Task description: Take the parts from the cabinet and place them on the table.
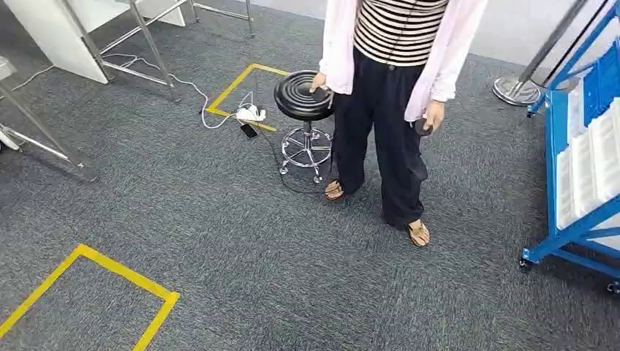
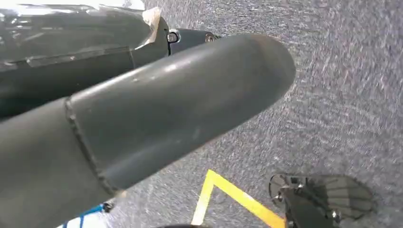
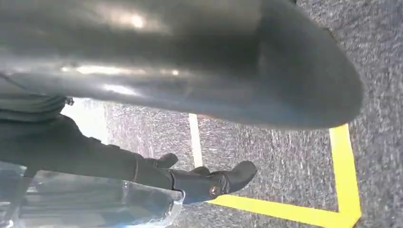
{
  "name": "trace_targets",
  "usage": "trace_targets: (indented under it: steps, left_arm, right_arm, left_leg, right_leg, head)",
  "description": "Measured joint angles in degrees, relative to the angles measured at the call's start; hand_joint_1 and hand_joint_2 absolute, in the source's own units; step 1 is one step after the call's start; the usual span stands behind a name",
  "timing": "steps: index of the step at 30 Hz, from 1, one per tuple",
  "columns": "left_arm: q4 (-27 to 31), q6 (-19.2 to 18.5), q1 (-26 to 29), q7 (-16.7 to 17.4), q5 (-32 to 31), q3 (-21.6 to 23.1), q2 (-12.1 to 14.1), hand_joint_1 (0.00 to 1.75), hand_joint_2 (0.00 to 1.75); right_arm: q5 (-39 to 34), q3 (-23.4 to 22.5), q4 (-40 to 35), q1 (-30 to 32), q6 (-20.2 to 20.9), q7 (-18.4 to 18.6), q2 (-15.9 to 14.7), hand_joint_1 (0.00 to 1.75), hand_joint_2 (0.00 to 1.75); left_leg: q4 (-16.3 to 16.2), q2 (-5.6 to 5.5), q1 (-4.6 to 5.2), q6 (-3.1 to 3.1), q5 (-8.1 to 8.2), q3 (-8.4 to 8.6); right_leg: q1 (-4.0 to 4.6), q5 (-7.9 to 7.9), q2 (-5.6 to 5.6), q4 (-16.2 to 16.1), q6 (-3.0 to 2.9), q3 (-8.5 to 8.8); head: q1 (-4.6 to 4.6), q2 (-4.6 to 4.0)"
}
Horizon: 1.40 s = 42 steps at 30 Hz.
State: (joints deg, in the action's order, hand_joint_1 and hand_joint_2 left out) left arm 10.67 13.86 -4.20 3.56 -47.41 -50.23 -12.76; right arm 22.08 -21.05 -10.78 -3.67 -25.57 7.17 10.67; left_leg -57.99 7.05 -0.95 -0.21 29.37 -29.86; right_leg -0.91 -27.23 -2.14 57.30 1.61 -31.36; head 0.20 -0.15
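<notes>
The blue cabinet [image 1: 566,219] stands at the right edge of the head view, with white trays [image 1: 596,164] on its sloped shelves; I cannot make out parts in them. A white table [image 1: 58,33] on metal legs is at the far left. My left hand [image 2: 166,118] hangs over the grey carpet, thick thumb and darker fingers [image 2: 190,36] stretched out, nothing between them. My right hand [image 3: 190,71] also hangs above the carpet, its dark fingers [image 3: 209,183] straight and holding nothing.
A person [image 1: 395,88] in a striped top stands ahead, one hand on a black stool [image 1: 303,95]. A power strip [image 1: 251,113] and cables lie by a yellow floor square [image 1: 234,88]. Another yellow taped square [image 1: 95,292] is near left. A round stand base [image 1: 515,90] sits beside the cabinet.
</notes>
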Motion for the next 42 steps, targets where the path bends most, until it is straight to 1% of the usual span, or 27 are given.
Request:
trace_targets:
  steps: [2, 3, 5, 6, 7, 9, 10, 11, 14, 15, 17, 19, 22, 24, 25, 26, 27, 31, 32, 33, 34, 36, 37, 38, 40, 41, 42]
  left_arm:
    - [0.00, -0.13, -0.01, 0.02, -0.44, 0.02, 0.09, 0.00, 0.00]
    - [0.00, -0.15, 0.09, 0.11, -0.50, 0.02, 0.11, 0.00, 0.00]
    - [0.00, -0.44, 0.25, 0.26, -0.61, 0.02, 0.18, 0.00, 0.00]
    - [0.00, -0.50, 0.31, 0.33, -0.72, 0.02, 0.20, 0.00, 0.00]
    - [0.00, -0.59, 0.30, 0.35, -0.98, 0.02, 0.20, 0.00, 0.00]
    - [0.00, -0.72, 0.28, 0.35, -1.03, 0.02, 0.24, 0.00, 0.00]
    - [0.00, -0.78, 0.30, 0.35, -1.03, 0.04, 0.31, 0.00, 0.00]
    - [0.00, -0.83, 0.31, 0.35, -1.03, 0.04, 0.35, 0.00, 0.00]
    - [0.00, -0.83, 0.21, 0.39, -1.03, 0.07, 0.44, 0.00, 0.00]
    - [0.00, -0.83, 0.19, 0.39, -1.07, 0.09, 0.37, 0.00, 0.00]
    - [0.04, -0.83, 0.13, 0.39, -1.09, 0.09, 0.35, 0.00, 0.00]
    - [0.04, -0.83, 0.23, 0.39, -1.09, 0.09, 0.35, 0.00, 0.00]
    - [0.04, -0.83, 0.23, 0.39, -1.09, 0.09, 0.39, 0.00, 0.00]
    - [0.04, -0.83, 0.16, 0.39, -1.11, 0.09, 0.44, 0.00, 0.00]
    - [0.04, -0.89, 0.16, 0.39, -1.16, 0.09, 0.39, 0.00, 0.00]
    - [0.04, -1.00, 0.16, 0.39, -1.22, 0.11, 0.39, 0.00, 0.00]
    - [0.04, -1.02, 0.20, 0.39, -1.38, 0.15, 0.42, 0.00, 0.00]
    - [0.04, -1.22, 0.02, 0.31, -2.19, 0.37, 0.42, 0.00, 0.00]
    - [0.04, -1.35, -0.02, 0.24, -2.36, 0.44, 0.37, 0.00, 0.00]
    - [0.04, -1.55, -0.04, 0.07, -2.51, 0.48, 0.42, 0.00, 0.00]
    - [0.04, -1.77, 0.00, -0.07, -2.78, 0.52, 0.44, 0.00, 0.00]
    - [0.04, -2.14, 0.17, -0.20, -3.08, 0.85, 0.48, 0.00, 0.00]
    - [0.04, -2.38, 0.23, -0.35, -3.30, 1.01, 0.50, 0.00, 0.00]
    - [0.04, -2.42, 0.28, -0.50, -3.56, 1.20, 0.52, 0.00, 0.00]
    - [0.04, -2.91, 0.25, -0.77, -3.82, 1.70, 0.61, 0.00, 0.00]
    - [0.04, -2.97, 0.22, -0.88, -4.02, 1.79, 0.66, 0.00, 0.00]
    - [0.04, -2.97, 0.24, -1.03, -4.04, 1.83, 0.68, 0.00, 0.00]
  right_arm:
    - [0.02, 0.00, 0.00, 0.12, 0.48, 0.17, -0.04, 0.00, 0.00]
    - [0.02, -0.02, 0.00, 0.05, 0.57, 0.22, -0.02, 0.00, 0.00]
    - [0.00, -0.02, 0.00, 0.03, 0.63, 0.22, 0.07, 0.00, 0.00]
    - [-0.04, -0.02, 0.00, 0.15, 0.63, 0.22, 0.07, 0.00, 0.00]
    - [-0.04, -0.07, 0.00, 0.25, 0.63, 0.22, 0.00, 0.00, 0.00]
    - [-0.07, -0.13, 0.00, 0.21, 0.63, 0.22, 0.00, 0.00, 0.00]
    - [-0.07, -0.13, 0.00, 0.15, 0.65, 0.22, 0.04, 0.00, 0.00]
    - [-0.07, -0.15, 0.00, 0.00, 0.68, 0.22, 0.07, 0.00, 0.00]
    - [-0.09, -0.20, 0.00, 0.22, 0.68, 0.22, 0.07, 0.00, 0.00]
    - [-0.09, -0.22, 0.00, 0.35, 0.68, 0.22, 0.04, 0.00, 0.00]
    - [-0.11, -0.22, 0.00, 0.33, 0.68, 0.28, 0.09, 0.00, 0.00]
    - [-0.11, -0.22, 0.00, 0.03, 0.68, 0.28, 0.11, 0.00, 0.00]
    - [-0.11, -0.22, 0.00, 0.19, 0.68, 0.28, 0.09, 0.00, 0.00]
    - [-0.11, -0.26, 0.00, 0.39, 0.68, 0.28, 0.02, 0.00, 0.00]
    - [-0.11, -0.26, 0.00, 0.34, 0.68, 0.28, -0.04, 0.00, 0.00]
    - [-0.11, -0.26, 0.00, 0.22, 0.68, 0.28, -0.02, 0.00, 0.00]
    - [-0.13, -0.26, 0.00, 0.06, 0.68, 0.28, 0.00, 0.00, 0.00]
    - [-0.48, -0.42, 0.00, -0.06, 0.76, 0.26, 0.04, 0.00, 0.00]
    - [-0.55, -0.50, 0.00, -0.04, 0.79, 0.26, -0.02, 0.00, 0.00]
    - [-0.68, -0.57, -0.02, 0.04, 0.83, 0.26, -0.06, 0.00, 0.00]
    - [-0.83, -0.63, -0.02, 0.00, 0.83, 0.18, -0.04, 0.00, 0.00]
    - [-1.03, -0.79, -0.02, -0.07, 0.87, -0.11, 0.00, 0.00, 0.00]
    - [-1.22, -0.85, -0.02, 0.06, 0.87, -0.31, 0.00, 0.00, 0.00]
    - [-1.36, -0.96, -0.02, 0.20, 0.87, -0.59, -0.02, 0.00, 0.00]
    - [-1.60, -1.31, -0.02, 0.35, 0.87, -0.85, -0.04, 0.00, 0.00]
    - [-1.77, -1.46, -0.02, 0.34, 0.87, -0.94, -0.02, 0.00, 0.00]
    - [-1.90, -1.66, -0.02, 0.34, 0.90, -1.03, -0.02, 0.00, 0.00]
  left_leg:
    - [-3.51, -5.26, -0.25, -0.29, 2.98, -1.28]
    - [-8.65, -6.58, -0.25, -0.26, 6.00, -3.62]
    - [-17.20, -7.19, -0.23, -0.28, 9.28, -7.89]
    - [-18.13, -7.19, -0.24, -0.26, 8.71, -8.51]
    - [-16.09, -7.20, -0.28, -0.21, 6.68, -7.79]
    - [-6.79, -7.89, -0.57, -0.07, 1.07, -3.59]
    - [-2.34, -10.36, -0.93, 0.02, -0.66, -1.76]
    - [-1.05, -12.39, -1.03, -0.04, 0.07, -1.27]
    - [-1.18, -10.51, -0.08, 0.81, -0.10, -1.38]
    - [-0.56, -9.72, -0.34, 1.43, -0.49, -1.14]
    - [-0.08, -8.19, -0.40, 2.51, -0.89, -0.60]
    - [-0.08, -6.38, -0.11, 2.60, -0.80, -0.66]
    - [-0.10, -4.60, 0.02, 2.59, -0.72, -0.70]
    - [-0.10, -3.36, -0.04, 2.36, -0.56, -0.52]
    - [-0.10, -2.83, -0.09, 2.16, -0.42, -0.32]
    - [-0.10, -2.36, 0.09, 1.89, -0.26, -0.04]
    - [-0.14, -1.99, 0.44, 1.40, 0.08, 0.11]
    - [0.24, 0.16, 0.18, 0.33, 0.53, 1.00]
    - [-0.37, -0.58, -0.33, -0.21, 1.10, 0.95]
    - [-2.28, -3.37, -0.27, -0.29, 2.67, 0.27]
    - [-5.92, -5.31, -0.33, -0.24, 5.05, -1.26]
    - [-15.61, -6.95, -0.30, -0.29, 9.44, -5.85]
    - [-18.12, -7.08, -0.30, -0.27, 9.67, -7.38]
    - [-17.68, -7.10, -0.31, -0.21, 8.46, -7.53]
    - [-10.24, -7.41, -0.36, 0.05, 3.18, -4.55]
    - [-4.97, -8.82, -0.58, 0.12, 0.48, -2.23]
    - [-1.97, -12.43, -0.90, 0.28, 0.11, -0.91]
  right_leg:
    - [-0.53, 0.41, 1.05, -0.10, -0.86, 0.07]
    - [-0.37, 0.42, 1.71, -0.11, -1.23, -0.05]
    - [-0.01, 0.35, 3.21, -0.08, -1.36, -0.20]
    - [0.02, 0.35, 4.02, -0.06, -1.35, -0.14]
    - [0.02, 0.35, 4.89, 0.04, -1.34, -0.04]
    - [-0.03, 0.31, 6.63, 0.31, -1.29, 0.16]
    - [-0.03, 0.26, 7.38, 0.53, -1.23, -0.02]
    - [0.69, 0.02, 7.91, 1.07, -0.78, -0.47]
    - [0.07, 0.63, 9.69, 0.50, 0.43, -1.47]
    - [0.46, 0.54, 10.19, 0.56, 0.87, -1.85]
    - [0.35, -1.80, 4.48, 5.13, 0.50, -3.84]
    - [0.26, -5.57, 3.12, 14.27, 0.28, -8.55]
    - [0.04, -6.47, 2.76, 19.08, 0.93, -10.97]
    - [-0.15, -3.18, 2.12, 11.57, 1.98, -7.08]
    - [-0.26, -1.26, 0.88, 5.90, 2.35, -4.05]
    - [-0.29, -0.09, -2.11, 1.43, 2.28, -1.59]
    - [0.26, 0.26, -3.35, 1.06, 1.85, -1.42]
    - [0.76, 0.66, -0.53, 0.71, 0.44, -2.11]
    - [-0.69, 1.00, 0.35, 0.38, -0.23, -1.30]
    - [-0.40, 1.12, 0.88, 0.43, -0.50, -1.34]
    - [-0.30, 1.21, 1.35, 0.45, -1.28, -1.40]
    - [0.05, 1.27, 3.00, 0.47, -1.54, -1.48]
    - [0.17, 1.27, 3.86, 0.49, -1.54, -1.46]
    - [0.20, 1.27, 4.65, 0.50, -1.54, -1.39]
    - [0.19, 1.28, 6.30, 0.60, -1.50, -1.19]
    - [0.18, 1.28, 7.09, 0.73, -1.45, -1.14]
    - [0.18, 1.28, 7.61, 0.86, -1.39, -1.41]
  head:
    - [-0.52, -0.02]
    - [-0.66, 0.00]
    - [-0.66, 0.00]
    - [-0.61, 0.00]
    - [-0.66, -0.02]
    - [-0.66, 0.00]
    - [-0.70, 0.00]
    - [-0.66, 0.00]
    - [-0.59, 0.00]
    - [-0.66, 0.00]
    - [-0.22, 0.00]
    - [-0.15, 0.00]
    - [-0.15, 0.00]
    - [-0.09, 0.00]
    - [-0.09, 0.00]
    - [-0.02, 0.00]
    - [-0.11, 0.00]
    - [-0.11, 0.00]
    - [-0.20, 0.00]
    - [-0.61, 0.00]
    - [-0.72, 0.00]
    - [-0.68, 0.00]
    - [-0.68, 0.00]
    - [-0.66, 0.00]
    - [-0.66, 0.00]
    - [-0.70, 0.00]
    - [-0.68, 0.00]
